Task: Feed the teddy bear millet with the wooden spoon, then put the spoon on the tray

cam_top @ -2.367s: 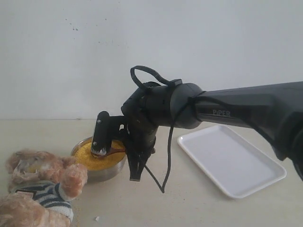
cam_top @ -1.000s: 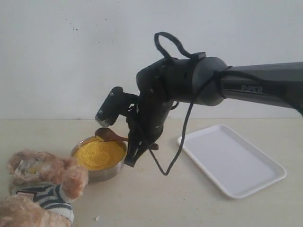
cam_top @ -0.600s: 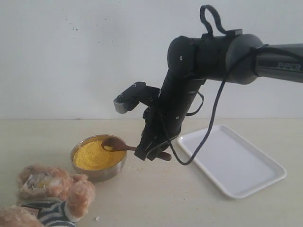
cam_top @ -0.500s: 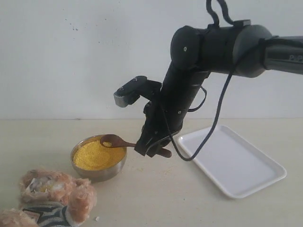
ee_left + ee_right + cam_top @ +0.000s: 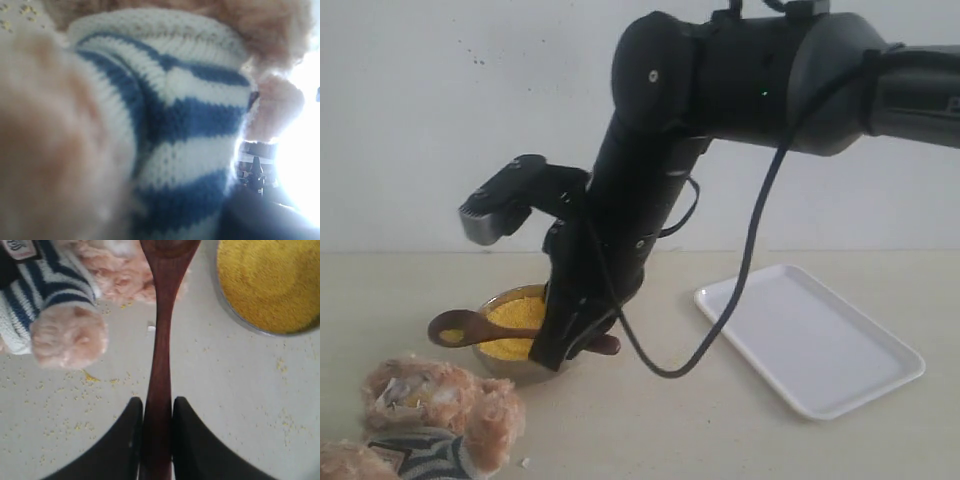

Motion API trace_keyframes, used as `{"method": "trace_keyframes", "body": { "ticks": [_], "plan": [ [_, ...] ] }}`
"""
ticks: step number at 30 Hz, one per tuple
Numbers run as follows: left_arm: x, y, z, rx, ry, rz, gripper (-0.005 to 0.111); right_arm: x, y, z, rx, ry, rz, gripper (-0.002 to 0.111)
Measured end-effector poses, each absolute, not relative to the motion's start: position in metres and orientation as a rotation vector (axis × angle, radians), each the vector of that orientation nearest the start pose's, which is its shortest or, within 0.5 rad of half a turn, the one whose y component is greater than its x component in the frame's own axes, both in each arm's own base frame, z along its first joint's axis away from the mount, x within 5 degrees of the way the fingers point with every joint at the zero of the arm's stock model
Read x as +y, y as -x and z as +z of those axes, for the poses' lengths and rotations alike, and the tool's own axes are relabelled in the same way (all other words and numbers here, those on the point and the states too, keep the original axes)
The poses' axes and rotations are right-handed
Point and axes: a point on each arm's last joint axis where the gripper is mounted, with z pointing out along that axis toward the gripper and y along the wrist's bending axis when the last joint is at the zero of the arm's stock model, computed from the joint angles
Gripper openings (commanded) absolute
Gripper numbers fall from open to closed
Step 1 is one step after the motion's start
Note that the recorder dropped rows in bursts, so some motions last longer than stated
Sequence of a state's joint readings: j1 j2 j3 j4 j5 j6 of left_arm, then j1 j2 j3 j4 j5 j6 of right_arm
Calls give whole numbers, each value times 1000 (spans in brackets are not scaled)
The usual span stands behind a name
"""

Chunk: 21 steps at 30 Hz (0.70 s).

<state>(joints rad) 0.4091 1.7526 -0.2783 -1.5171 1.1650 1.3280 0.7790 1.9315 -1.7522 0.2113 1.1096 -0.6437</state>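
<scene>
R gripper (image 5: pixel 157 409) pinches wooden spoon (image 5: pixel 163 340) handle; spoon tip near teddy bear (image 5: pixel 435 400), beside millet (image 5: pixel 520 315). L gripper hidden, can't tell state.

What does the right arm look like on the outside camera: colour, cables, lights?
The right arm is glossy black with rounded joint housings and no light showing. A loose black cable hangs from it. A grey-black camera module sits on a bracket. The right gripper has two straight, angular black fingers.
</scene>
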Motion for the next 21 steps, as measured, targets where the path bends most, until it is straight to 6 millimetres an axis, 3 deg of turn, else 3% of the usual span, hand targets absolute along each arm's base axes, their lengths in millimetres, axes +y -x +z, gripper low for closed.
{"method": "trace_keyframes", "body": {
  "ticks": [9, 16, 21],
  "plan": [
    [-14, -179, 116, 2385, 579, -1595, 4, 348, -256, 293, 1900, 1831, 116, 0],
    [-14, -179, 116, 2384, 579, -1598, 4, 361, -244, 282, 1823, 1892, -182, 0],
    [-14, -179, 116, 2379, 577, -1605, 4, 370, -236, 279, 1771, 1898, -274, 0]
  ]
}}
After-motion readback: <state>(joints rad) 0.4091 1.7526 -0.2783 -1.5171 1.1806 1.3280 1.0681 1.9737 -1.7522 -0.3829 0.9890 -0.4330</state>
